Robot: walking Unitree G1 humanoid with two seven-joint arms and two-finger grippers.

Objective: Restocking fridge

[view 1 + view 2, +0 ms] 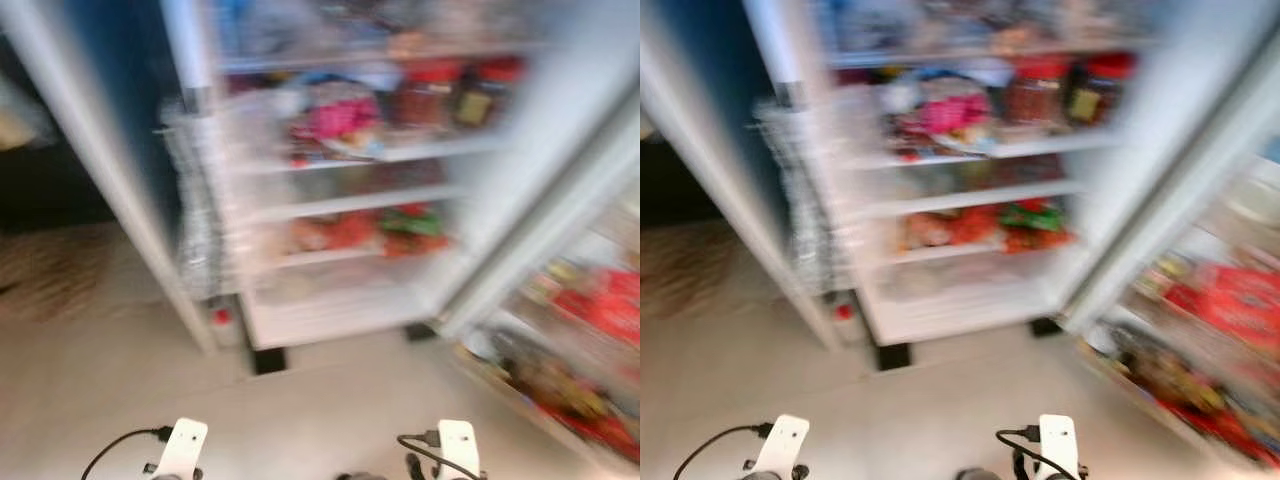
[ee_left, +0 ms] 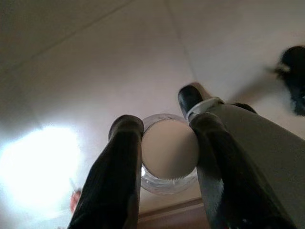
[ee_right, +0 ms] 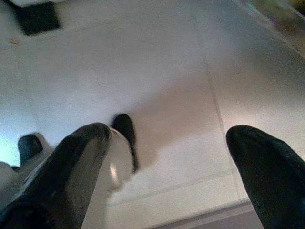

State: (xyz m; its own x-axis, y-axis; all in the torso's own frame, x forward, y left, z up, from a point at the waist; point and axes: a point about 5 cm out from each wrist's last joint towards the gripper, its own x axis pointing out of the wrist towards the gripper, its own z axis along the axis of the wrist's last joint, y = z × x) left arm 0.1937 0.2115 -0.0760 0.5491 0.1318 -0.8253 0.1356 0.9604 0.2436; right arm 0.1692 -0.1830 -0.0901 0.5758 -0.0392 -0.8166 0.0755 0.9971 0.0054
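Observation:
The fridge stands open ahead of me, blurred, its shelves packed with colourful food and jars. In the left wrist view my left gripper is shut on a clear bottle with a pale round cap, held low over the floor. My right gripper hangs open above the pale floor with nothing between its fingers. Both wrists show at the lower edge of the head views.
A panel stands to the left of the fridge, with something wrapped in clear plastic in the gap. The fridge door, at my right, holds red packets. Pale floor tiles lie between me and the fridge. My own foot shows below the right gripper.

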